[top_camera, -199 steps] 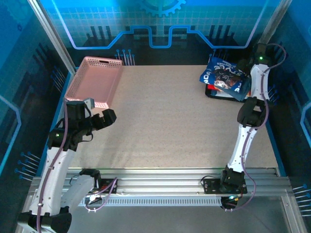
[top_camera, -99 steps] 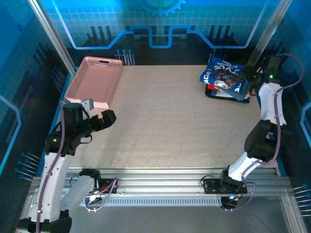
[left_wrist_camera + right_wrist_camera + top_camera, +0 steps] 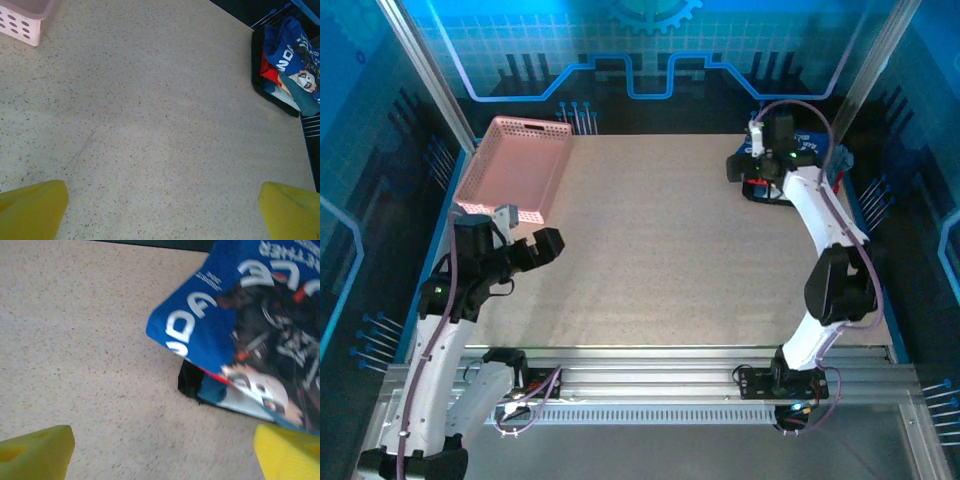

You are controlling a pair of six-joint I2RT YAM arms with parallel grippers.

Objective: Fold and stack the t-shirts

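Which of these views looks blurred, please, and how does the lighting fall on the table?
Right wrist view: the print on the royal-blue t-shirt is smeared, likely motion blur. Left wrist view: sharp, the table speckle crisp, with a faint brighter band across it. Top external view: even light on the table, strong blue cast on the walls around it.

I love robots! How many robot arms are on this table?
2. The left arm bends on the left, just in front of the pink basket. The right arm stretches to the far right corner, over the t-shirts. None seem hidden.
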